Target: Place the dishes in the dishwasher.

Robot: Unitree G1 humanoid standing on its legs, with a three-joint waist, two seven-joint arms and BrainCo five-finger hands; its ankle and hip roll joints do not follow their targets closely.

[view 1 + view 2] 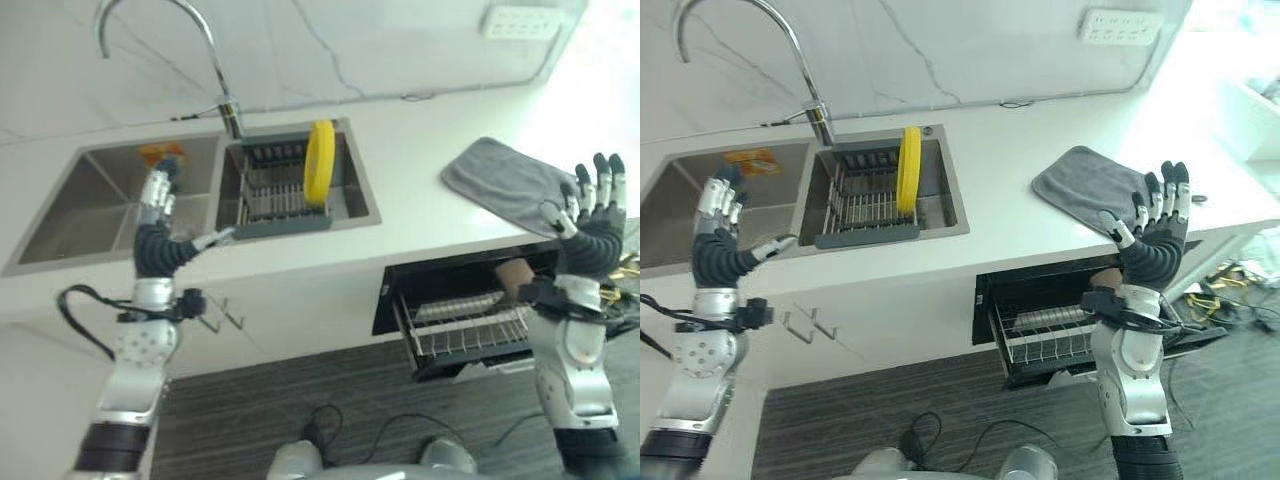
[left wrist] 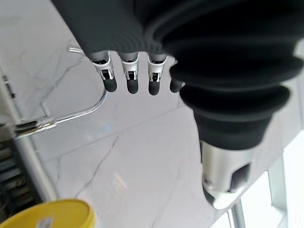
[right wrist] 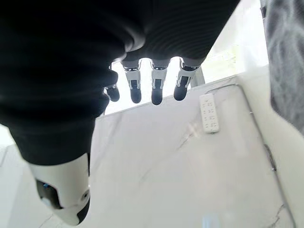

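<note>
Both hands are raised with straight fingers, holding nothing: left hand [image 1: 158, 195] at 9 o'clock over the sink [image 1: 70, 210], right hand [image 1: 592, 205] at 3 o'clock above the open dishwasher rack [image 1: 465, 330]. Yellow plate [image 1: 319, 162] stands upright in the sink's drying rack [image 1: 275, 195] at 12 o'clock.

A white bench [image 1: 1020, 140] runs beneath a marbled white wall. Sunk into it is a steel double sink [image 1: 670, 210] with a tall curved faucet [image 1: 790, 50] at its back edge. The right basin holds a dark wire dish rack [image 1: 865, 205], and a yellow plate [image 1: 908, 170] stands upright on edge in that rack. An orange item [image 1: 752, 160] lies at the far side of the left basin. A grey cloth [image 1: 1090, 185] lies flat on the bench, well to the right of the sink, near the front edge.
</note>
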